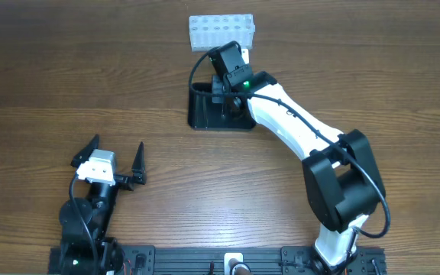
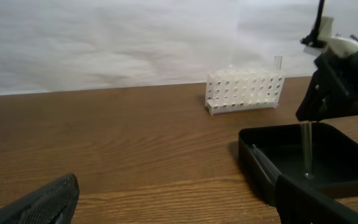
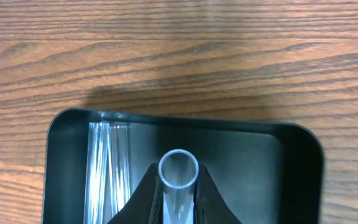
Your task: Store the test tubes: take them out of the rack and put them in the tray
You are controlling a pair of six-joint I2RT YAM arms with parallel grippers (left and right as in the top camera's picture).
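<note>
One test tube (image 3: pixel 179 172) upright in tray (image 3: pixel 260 168) — rack (image 1: pixel 221 32) beyond.

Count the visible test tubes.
4 test tubes: one upright in the right gripper over the tray, two lying in the tray, one standing in the rack; the rack may hide more.

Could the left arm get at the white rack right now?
Probably, at a stretch: left gripper open and empty, bare table up to the rack, though the right arm crowds it.
</note>
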